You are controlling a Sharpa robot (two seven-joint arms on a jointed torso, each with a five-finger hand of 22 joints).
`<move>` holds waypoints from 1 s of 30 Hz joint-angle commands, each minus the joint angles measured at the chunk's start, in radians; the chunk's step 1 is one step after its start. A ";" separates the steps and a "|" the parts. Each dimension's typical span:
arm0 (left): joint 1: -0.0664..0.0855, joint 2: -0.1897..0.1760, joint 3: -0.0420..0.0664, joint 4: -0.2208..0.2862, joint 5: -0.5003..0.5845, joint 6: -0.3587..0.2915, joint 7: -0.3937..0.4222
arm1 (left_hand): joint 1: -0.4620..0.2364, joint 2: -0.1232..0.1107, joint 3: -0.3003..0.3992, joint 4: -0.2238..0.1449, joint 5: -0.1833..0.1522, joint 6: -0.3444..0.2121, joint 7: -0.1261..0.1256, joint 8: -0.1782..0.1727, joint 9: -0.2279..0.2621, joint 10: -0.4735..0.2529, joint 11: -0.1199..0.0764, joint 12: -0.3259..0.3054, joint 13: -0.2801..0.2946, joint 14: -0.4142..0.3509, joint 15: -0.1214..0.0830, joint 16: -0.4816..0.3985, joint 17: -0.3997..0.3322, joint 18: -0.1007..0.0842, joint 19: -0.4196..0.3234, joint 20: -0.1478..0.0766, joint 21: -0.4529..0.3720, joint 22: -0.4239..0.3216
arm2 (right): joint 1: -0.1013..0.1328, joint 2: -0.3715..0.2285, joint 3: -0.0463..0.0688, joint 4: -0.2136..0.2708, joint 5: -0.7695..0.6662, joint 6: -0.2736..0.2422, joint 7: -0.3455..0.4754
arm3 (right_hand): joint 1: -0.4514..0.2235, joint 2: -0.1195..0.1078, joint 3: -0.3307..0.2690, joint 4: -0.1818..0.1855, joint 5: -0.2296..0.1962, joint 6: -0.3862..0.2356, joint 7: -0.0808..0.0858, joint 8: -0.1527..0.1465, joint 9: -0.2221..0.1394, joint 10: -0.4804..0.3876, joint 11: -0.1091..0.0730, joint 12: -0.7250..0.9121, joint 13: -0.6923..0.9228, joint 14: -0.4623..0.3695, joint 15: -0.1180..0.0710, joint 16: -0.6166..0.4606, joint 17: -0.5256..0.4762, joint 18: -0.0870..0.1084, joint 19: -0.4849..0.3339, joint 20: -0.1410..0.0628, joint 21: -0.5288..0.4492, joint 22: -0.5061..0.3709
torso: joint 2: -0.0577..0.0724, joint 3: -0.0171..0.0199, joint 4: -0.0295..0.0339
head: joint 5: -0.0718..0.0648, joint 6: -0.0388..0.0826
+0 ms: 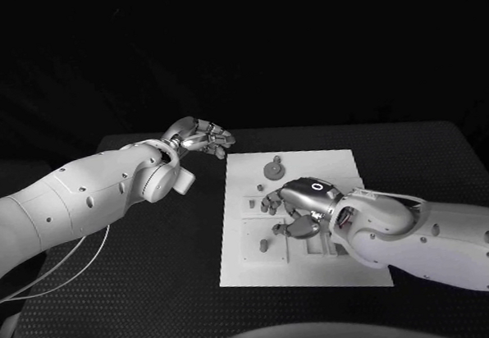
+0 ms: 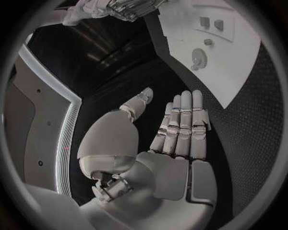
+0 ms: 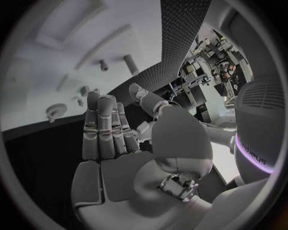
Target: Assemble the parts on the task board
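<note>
**Both hands bare, board lying lengthwise away from me**

I see the task board [image 1: 310, 273] mid-table, long axis running 6 to 12 o'clock. My right hand [image 1: 297, 208] hovers over its centre, fingers partly curled, holding nothing. My left hand [image 1: 200, 137] sits at 11 o'clock, off the board, fingers extended, bare. A round grey part [image 1: 273, 168] lies near the far edge

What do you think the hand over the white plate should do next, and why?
Probably lower the right hand a little and close on one of the small parts beside it. It hovers over the middle of the task board with partly curled fingers holding nothing, and the round part lies untouched further up. The left hand waits off the board's corner, also holding nothing.
</note>
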 commanded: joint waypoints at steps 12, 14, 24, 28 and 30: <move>-0.001 0.001 0.001 -0.024 0.009 0.023 0.029 | -0.018 -0.012 -0.011 0.014 0.001 0.036 0.003 0.027 0.010 0.036 -0.020 0.023 0.017 0.005 0.004 -0.014 0.016 0.014 0.002 0.003 -0.009 0.004 | 0.150 -0.196 0.023 0.022 0.589 0.387 -0.147 | -0.208 0.030 -0.077 0.185 -0.005 0.042 -0.021 0.042 0.042 0.000 -0.068 0.628 0.632 -0.042 -0.070 0.182 0.115 0.020 -0.020 0.003 0.003 0.025 | -0.007 -0.0003 -0.0113 | -0.038 0.042; -0.002 0.002 0.001 -0.027 0.012 0.024 0.029 | -0.019 -0.013 -0.012 0.015 0.001 0.035 0.002 0.027 0.011 0.035 -0.020 0.023 0.019 0.005 0.004 -0.015 0.018 0.014 0.002 0.003 -0.010 0.004 | 0.154 -0.219 0.023 0.029 0.606 0.433 -0.177 | -0.222 0.036 -0.078 0.195 -0.003 0.056 -0.030 0.055 0.059 -0.025 -0.078 0.697 0.692 -0.032 -0.074 0.221 0.134 0.020 -0.007 -0.005 0.018 0.026 | -0.010 0.0000 -0.0154 | -0.036 0.042; -0.013 0.017 0.000 -0.037 0.018 0.031 0.031 | -0.022 -0.010 -0.013 0.017 0.001 0.033 0.002 0.027 0.012 0.033 -0.020 0.021 0.022 0.004 0.005 -0.019 0.022 0.014 0.001 0.003 -0.011 0.005 | 0.154 -0.278 -0.006 0.063 0.703 0.594 -0.339 | -0.368 0.086 -0.085 0.243 -0.002 0.108 -0.065 0.109 0.178 -0.012 -0.117 0.933 0.840 0.027 -0.111 0.373 0.196 0.020 0.075 -0.068 0.125 0.026 | -0.019 0.0012 -0.0231 | -0.041 0.040; -0.014 0.017 0.000 -0.037 0.018 0.033 0.034 | -0.023 -0.010 -0.014 0.018 0.001 0.033 0.002 0.027 0.013 0.032 -0.020 0.021 0.023 0.004 0.005 -0.020 0.023 0.014 0.001 0.003 -0.012 0.005 | 0.153 -0.279 -0.021 0.075 0.699 0.607 -0.374 | -0.406 0.081 -0.078 0.249 -0.002 0.114 -0.071 0.106 0.193 -0.005 -0.122 0.954 0.850 0.035 -0.116 0.396 0.205 0.020 0.084 -0.078 0.146 0.025 | -0.022 0.0008 -0.0266 | -0.041 0.037; -0.014 0.018 0.000 -0.038 0.018 0.033 0.035 | -0.023 -0.010 -0.014 0.018 0.001 0.033 0.001 0.027 0.013 0.032 -0.019 0.020 0.023 0.004 0.005 -0.020 0.023 0.014 0.001 0.003 -0.012 0.005 | 0.150 -0.276 -0.024 0.072 0.689 0.598 -0.387 | -0.420 0.077 -0.075 0.254 -0.002 0.116 -0.072 0.104 0.197 -0.003 -0.123 0.958 0.851 0.036 -0.117 0.402 0.206 0.020 0.086 -0.080 0.151 0.025 | -0.021 0.0005 -0.0261 | -0.043 0.035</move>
